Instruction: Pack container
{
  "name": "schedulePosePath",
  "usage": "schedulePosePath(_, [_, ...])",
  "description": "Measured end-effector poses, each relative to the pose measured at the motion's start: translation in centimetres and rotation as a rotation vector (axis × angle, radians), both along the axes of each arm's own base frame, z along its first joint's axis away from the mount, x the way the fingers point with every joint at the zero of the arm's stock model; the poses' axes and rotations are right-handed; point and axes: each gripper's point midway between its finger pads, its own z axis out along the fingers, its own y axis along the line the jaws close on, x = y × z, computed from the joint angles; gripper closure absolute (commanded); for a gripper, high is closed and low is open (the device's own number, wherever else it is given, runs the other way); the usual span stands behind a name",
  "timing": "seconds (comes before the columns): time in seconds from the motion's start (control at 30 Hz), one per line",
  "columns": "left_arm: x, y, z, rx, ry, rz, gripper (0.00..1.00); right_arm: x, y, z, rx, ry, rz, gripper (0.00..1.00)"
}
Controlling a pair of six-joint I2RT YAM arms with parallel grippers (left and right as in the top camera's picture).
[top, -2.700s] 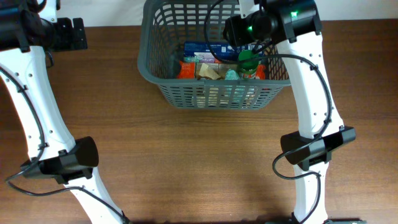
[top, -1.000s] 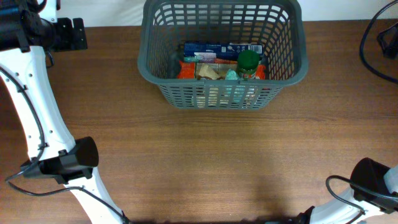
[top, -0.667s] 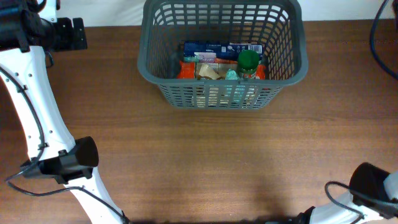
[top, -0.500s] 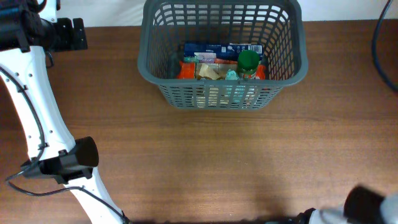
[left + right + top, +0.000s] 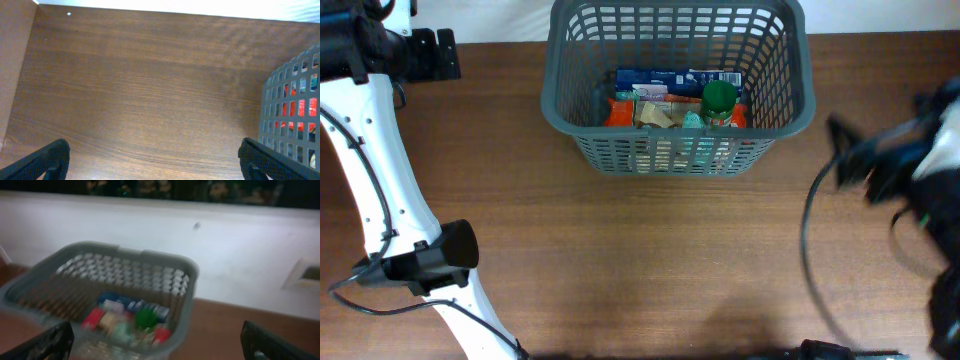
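Note:
The container (image 5: 678, 150) is a large dark grey lattice basket at the back middle of the table. It holds a blue packet (image 5: 660, 78), orange and red packets (image 5: 620, 113) and a green-capped bottle (image 5: 719, 98). My left gripper (image 5: 444, 54) is open and empty, left of the basket; the left wrist view (image 5: 155, 161) shows the basket's corner (image 5: 295, 115) at its right. My right gripper (image 5: 865, 160) is blurred by motion, right of the basket and apart from it. In the right wrist view (image 5: 156, 347) it is open and empty, facing the basket (image 5: 187, 280).
The brown wooden table (image 5: 650, 270) stretches in front of the basket. A white wall (image 5: 240, 255) stands behind the table. Cables (image 5: 810, 250) hang from the right arm at the table's right.
My right arm was over the basket by the green-capped bottle, pulled away out of view, and now swings blurred at the right. The bottle stays in the basket. The left arm is still.

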Motion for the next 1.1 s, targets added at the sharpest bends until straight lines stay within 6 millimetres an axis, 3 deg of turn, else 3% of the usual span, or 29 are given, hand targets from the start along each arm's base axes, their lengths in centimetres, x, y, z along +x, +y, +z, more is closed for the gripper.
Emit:
schedulePosePath(0.17, [0.0,0.0,0.0,0.000,0.000,0.000,0.01,-4.5,1.8,-6.4,-0.001,-0.004,0.039,0.01])
schedulePosePath(0.27, [0.0,0.0,0.0,0.000,0.000,0.000,0.01,-6.0,2.5,-9.9,-0.003,-0.018,0.062,0.01])
schedulePosePath(0.4, [0.0,0.0,0.0,0.000,0.000,0.000,0.01,-6.5,2.9,-14.5,-0.003,-0.013,0.076,0.01])
schedulePosePath(0.47, [0.0,0.0,0.0,0.000,0.000,0.000,0.01,-6.3,2.5,-18.0,-0.001,0.028,0.056,0.01])
schedulePosePath(0.63, [0.0,0.0,0.0,0.000,0.001,0.000,0.01,-5.9,1.7,-24.0,0.000,0.117,0.011,0.01])
schedulePosePath(1.1, [0.0,0.0,0.0,0.000,0.001,0.000,0.01,-5.8,1.4,-30.1,0.005,0.197,-0.008,0.01])
